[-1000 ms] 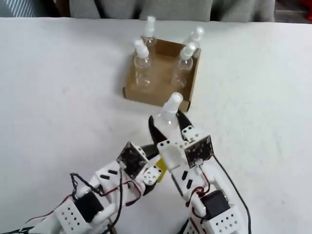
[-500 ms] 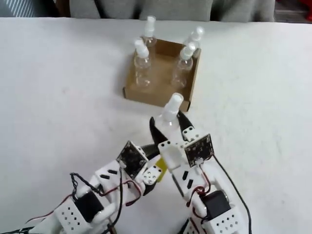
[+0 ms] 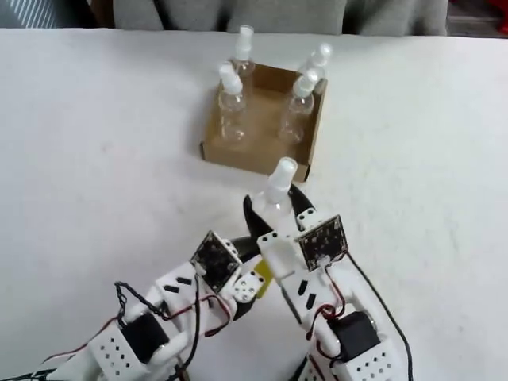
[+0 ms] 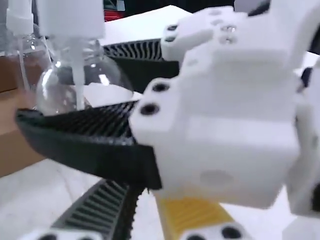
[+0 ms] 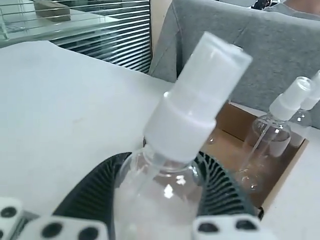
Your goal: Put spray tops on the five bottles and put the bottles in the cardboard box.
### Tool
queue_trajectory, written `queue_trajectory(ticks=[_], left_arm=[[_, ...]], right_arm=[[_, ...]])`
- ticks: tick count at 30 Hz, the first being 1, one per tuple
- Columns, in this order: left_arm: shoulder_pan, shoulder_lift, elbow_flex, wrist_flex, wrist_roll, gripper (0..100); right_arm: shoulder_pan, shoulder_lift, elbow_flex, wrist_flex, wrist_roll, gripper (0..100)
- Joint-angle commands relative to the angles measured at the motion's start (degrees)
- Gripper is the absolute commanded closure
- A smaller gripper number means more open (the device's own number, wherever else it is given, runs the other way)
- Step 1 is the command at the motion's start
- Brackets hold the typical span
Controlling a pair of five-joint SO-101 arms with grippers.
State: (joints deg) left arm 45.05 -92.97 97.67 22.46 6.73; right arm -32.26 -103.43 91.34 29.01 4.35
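Right claw (image 3: 275,208) is pinching the bottle (image 3: 275,195), one ribbed finger on each side of its clear body. It's upright with the spray top on, just short of the cardboard box (image 3: 255,159). Four capped bottles (image 3: 232,107) stand inside the box. Left claw (image 3: 255,274) sits tucked against the right arm; can't tell if it's spread or pressed together.
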Motion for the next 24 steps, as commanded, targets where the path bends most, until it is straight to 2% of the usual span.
queue_trajectory(ticks=[1,7,17,24], left_arm=[[-2.07,-0.66,-0.26,-1.05,0.62,98],[-2.07,-0.66,-0.26,-0.97,0.62,98],[-1.63,-1.01,-0.26,0.70,0.62,98],[-1.63,-1.01,-0.26,2.02,0.62,98]], right_arm=[[-2.24,0.40,-2.81,1.19,-2.90,98.2],[-2.24,0.40,-6.15,6.90,-3.25,98.2],[-1.71,0.40,-5.89,6.73,-2.81,98.2],[3.12,0.66,-0.70,-4.18,-2.73,98.2]])
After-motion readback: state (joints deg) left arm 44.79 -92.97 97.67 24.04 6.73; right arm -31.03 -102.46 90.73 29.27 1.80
